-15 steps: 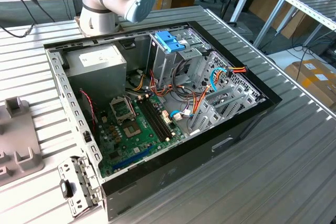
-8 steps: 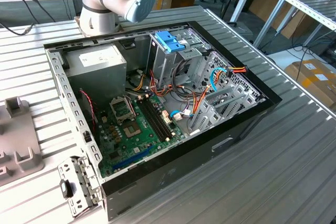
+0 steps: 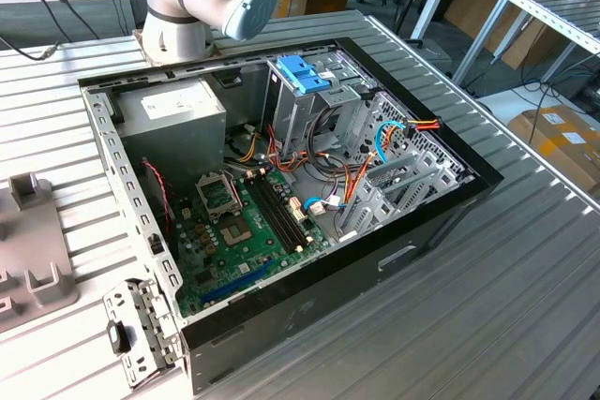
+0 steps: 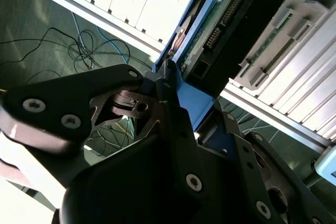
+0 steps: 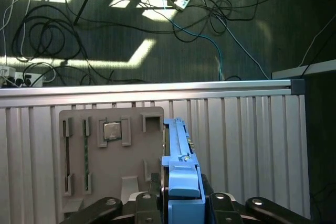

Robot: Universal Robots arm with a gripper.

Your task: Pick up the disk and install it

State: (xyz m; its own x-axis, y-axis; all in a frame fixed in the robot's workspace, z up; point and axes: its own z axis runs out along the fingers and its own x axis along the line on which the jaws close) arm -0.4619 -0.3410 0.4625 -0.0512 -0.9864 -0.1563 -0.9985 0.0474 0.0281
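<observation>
The gripper (image 5: 181, 203) jaws clamp the disk (image 5: 177, 140) by its blue tab, over the bench (image 5: 236, 140). Pick-up looks done; installing calls for squaring its rails to the drive cage (image 3: 291, 124), upper centre of the exterior view.

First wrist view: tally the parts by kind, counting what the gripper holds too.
Disk, held in the gripper: 1
Tray: 1
Chip in the tray: 1
Sticks standing in the tray's slots: 2
Total: 5
</observation>
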